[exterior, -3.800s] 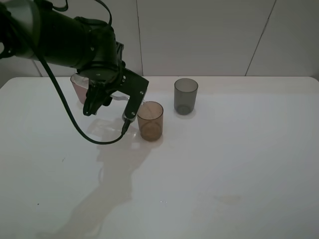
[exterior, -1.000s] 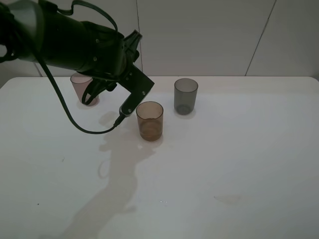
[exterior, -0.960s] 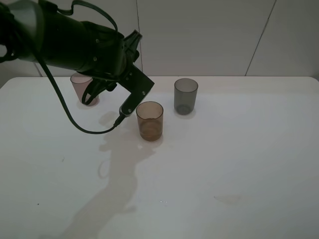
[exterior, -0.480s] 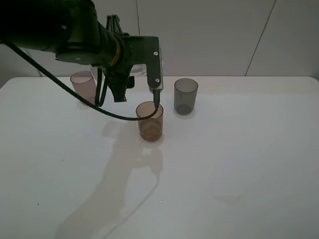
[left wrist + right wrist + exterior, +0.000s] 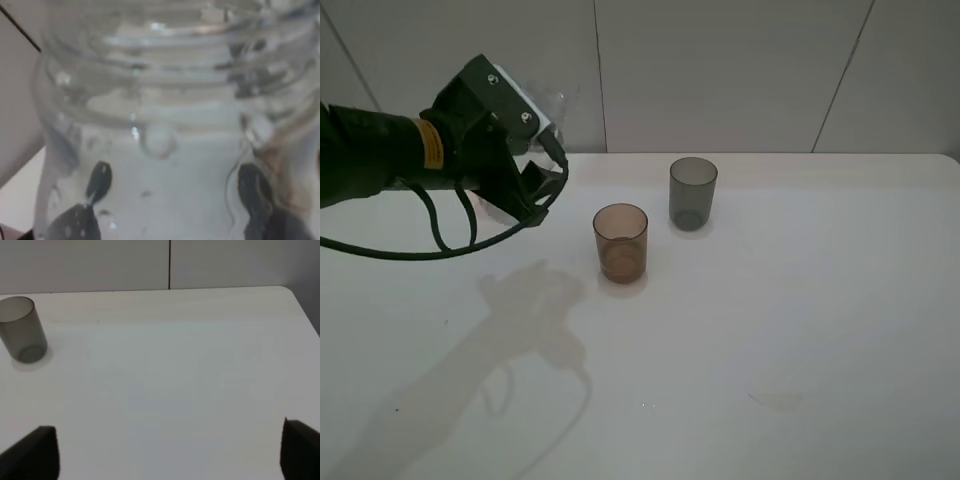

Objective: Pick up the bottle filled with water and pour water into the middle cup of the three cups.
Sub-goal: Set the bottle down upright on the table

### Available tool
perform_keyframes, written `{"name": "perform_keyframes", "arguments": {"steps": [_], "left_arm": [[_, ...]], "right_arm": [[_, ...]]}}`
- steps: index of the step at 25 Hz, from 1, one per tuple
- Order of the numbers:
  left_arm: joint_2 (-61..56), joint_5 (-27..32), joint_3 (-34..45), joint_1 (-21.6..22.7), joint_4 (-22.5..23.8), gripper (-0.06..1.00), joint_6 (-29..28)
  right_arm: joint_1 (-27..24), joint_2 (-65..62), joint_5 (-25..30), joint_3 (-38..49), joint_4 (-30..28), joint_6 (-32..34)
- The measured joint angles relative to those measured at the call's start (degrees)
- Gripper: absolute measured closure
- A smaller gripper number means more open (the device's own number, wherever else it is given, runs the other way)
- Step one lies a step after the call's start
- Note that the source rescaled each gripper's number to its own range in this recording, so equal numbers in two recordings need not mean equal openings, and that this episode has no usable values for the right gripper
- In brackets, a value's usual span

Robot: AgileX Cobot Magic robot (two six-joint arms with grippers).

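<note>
My left gripper is shut on the clear bottle, which fills the left wrist view with its threaded neck; dark fingers press its sides. From above, the bottle shows only faintly, held in the air left of the cups. The amber-brown middle cup stands upright on the white table, right of and below the gripper and apart from it. The smoky grey cup stands behind it to the right and also shows in the right wrist view. The pinkish cup is hidden behind my left arm. My right gripper is open and empty.
My left arm and its cable hang over the table's left side. A white wall runs behind the table. The table's far right corner shows in the right wrist view.
My left arm has swung left and away from above the amber cup, carrying the bottle. It now covers the pinkish cup. The cups have not moved.
</note>
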Motion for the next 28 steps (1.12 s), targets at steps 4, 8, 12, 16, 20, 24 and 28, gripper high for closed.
{"name": "perform_keyframes", "arguments": {"steps": [4,8,12,16,20,24,28], "left_arm": [[1.40,-15.12,6.94,5.15,-2.36,0.92,0.00],[5.70,-26.67,10.29,9.03,-5.04,0.92,0.00],[11.75,-33.72,10.70,10.12,-7.90,0.92,0.33],[18.01,-40.57,10.75,10.12,-11.83,0.92,3.41],[22.52,-43.40,10.70,10.16,-12.53,0.92,6.17],[23.77,-43.61,10.70,10.16,-12.62,0.92,6.86],[23.77,-43.78,10.70,10.16,-12.62,0.92,6.92]], "right_arm": [[0.00,0.00,0.00,0.00,0.00,0.00],[0.00,0.00,0.00,0.00,0.00,0.00],[0.00,0.00,0.00,0.00,0.00,0.00],[0.00,0.00,0.00,0.00,0.00,0.00],[0.00,0.00,0.00,0.00,0.00,0.00],[0.00,0.00,0.00,0.00,0.00,0.00],[0.00,0.00,0.00,0.00,0.00,0.00]]}}
